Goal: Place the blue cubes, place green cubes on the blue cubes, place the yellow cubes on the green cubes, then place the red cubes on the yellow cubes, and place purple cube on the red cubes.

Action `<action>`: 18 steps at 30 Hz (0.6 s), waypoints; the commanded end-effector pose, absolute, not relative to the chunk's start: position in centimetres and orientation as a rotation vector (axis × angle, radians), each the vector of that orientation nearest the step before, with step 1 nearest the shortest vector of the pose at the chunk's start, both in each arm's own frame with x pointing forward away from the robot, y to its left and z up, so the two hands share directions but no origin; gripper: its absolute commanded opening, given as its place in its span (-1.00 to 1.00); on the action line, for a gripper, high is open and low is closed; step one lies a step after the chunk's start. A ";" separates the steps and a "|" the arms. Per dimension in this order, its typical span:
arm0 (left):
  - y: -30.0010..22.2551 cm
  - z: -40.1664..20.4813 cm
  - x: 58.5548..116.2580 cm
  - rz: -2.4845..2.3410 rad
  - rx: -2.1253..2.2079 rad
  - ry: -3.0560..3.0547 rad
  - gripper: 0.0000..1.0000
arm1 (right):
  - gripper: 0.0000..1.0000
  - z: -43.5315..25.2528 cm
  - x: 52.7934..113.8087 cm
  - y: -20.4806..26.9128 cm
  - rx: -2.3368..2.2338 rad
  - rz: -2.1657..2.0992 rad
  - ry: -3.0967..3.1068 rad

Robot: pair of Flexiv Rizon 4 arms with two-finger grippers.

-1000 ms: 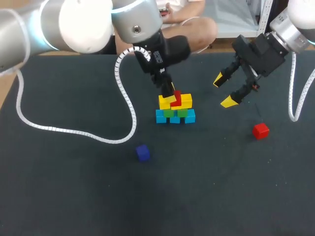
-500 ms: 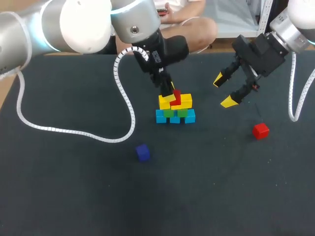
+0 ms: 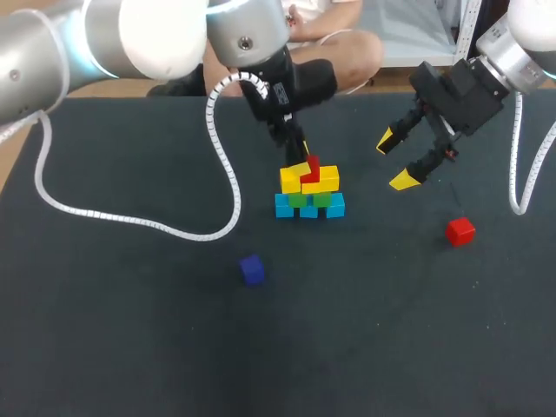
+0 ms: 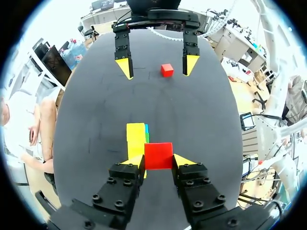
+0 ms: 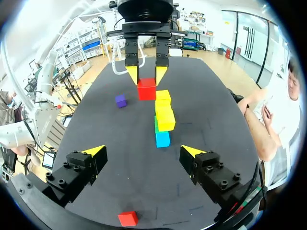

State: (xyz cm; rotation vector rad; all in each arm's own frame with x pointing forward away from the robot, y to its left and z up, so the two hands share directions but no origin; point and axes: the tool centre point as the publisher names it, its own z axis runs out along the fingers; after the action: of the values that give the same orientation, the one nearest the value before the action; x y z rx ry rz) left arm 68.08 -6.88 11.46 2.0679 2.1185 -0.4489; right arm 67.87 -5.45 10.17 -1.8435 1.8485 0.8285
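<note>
The left pincer clamps a red cube by two flat opposite faces at the top of the stack (light, rigid, probably slick); right of the stack, the right pincer hangs wide.
</note>
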 end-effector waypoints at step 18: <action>-6.4 10.6 68.9 -0.463 2.062 2.126 -1.00 | 1.00 10.2 67.9 -5.4 -1.843 0.830 1.847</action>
State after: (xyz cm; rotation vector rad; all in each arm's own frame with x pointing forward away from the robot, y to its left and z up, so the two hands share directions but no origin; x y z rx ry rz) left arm 68.62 -6.46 10.63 2.0565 2.1278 -0.4584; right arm 67.87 -5.45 10.17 -1.8435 1.8485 0.8285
